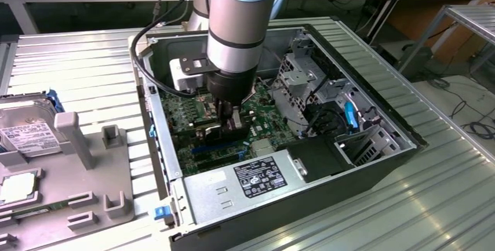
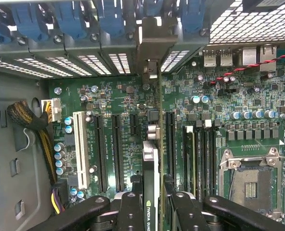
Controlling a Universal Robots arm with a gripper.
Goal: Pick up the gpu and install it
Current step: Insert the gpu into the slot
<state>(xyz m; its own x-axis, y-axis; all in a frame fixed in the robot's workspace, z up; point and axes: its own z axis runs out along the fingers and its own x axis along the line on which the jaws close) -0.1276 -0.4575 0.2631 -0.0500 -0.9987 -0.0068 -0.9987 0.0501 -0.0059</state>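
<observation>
The gpu stands on edge between my fingers, showing a thin black face with white lettering. Its metal bracket reaches the slot openings in the case's rear wall. My gripper is opening around the card, low over the green motherboard, between the black expansion slots and the memory slots. I cannot tell whether the card's edge sits in a slot. In the exterior view my gripper reaches straight down into the open computer case, with the gpu dark below it.
Near the card are a white slot, an empty CPU socket and a braided cable bundle. The power supply and drive cage crowd the case. At the exterior view's left, a grey tray holds a hard drive.
</observation>
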